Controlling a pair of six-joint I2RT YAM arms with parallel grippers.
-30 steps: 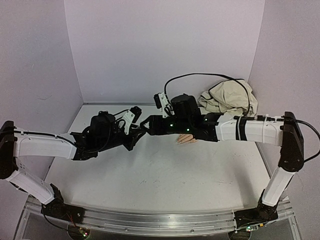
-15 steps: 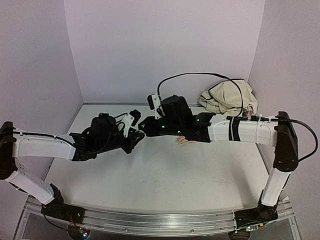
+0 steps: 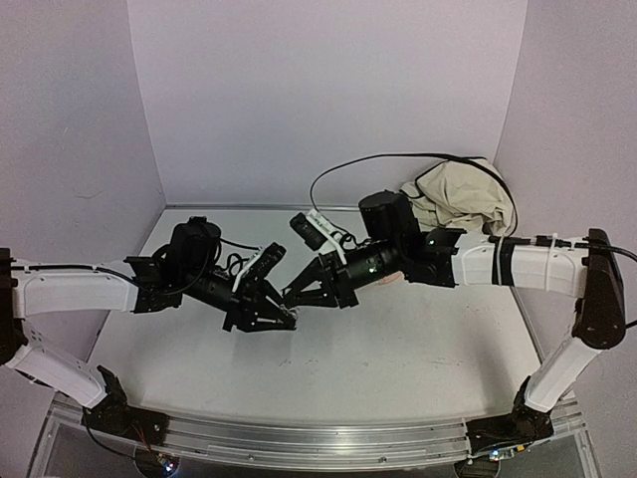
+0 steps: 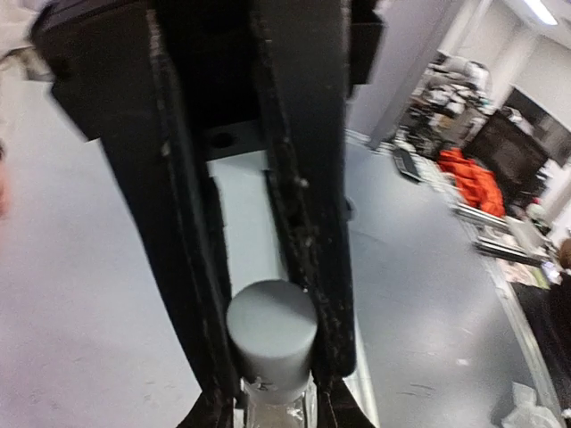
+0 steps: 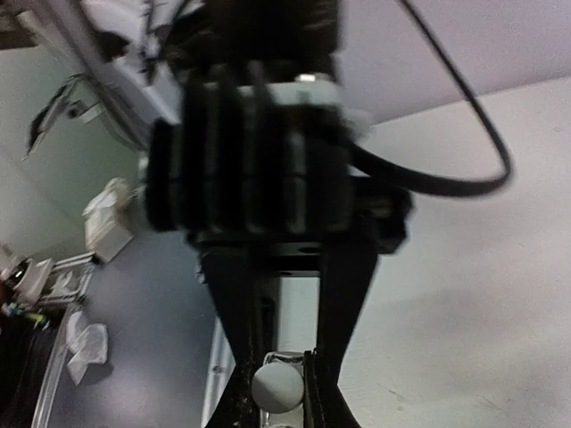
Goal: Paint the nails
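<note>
My left gripper (image 3: 282,321) hangs over the middle of the table, shut on a small clear bottle (image 4: 275,406) with a grey cap (image 4: 271,330). In the left wrist view the cap sits between the two fingers, above the glass. My right gripper (image 3: 296,296) meets it from the right, its fingertips pinched on the round cap (image 5: 277,389). The peach mannequin hand (image 3: 390,279) is almost wholly hidden behind my right arm. The nails cannot be made out.
A crumpled beige cloth (image 3: 460,196) lies at the back right corner, with a black cable (image 3: 398,159) arching over it from the right wrist. Lilac walls close the table on three sides.
The right gripper has shut on the cap. Both grippers have moved nearer and lower, towards the table's middle, and the right arm has come down over the mannequin hand.
</note>
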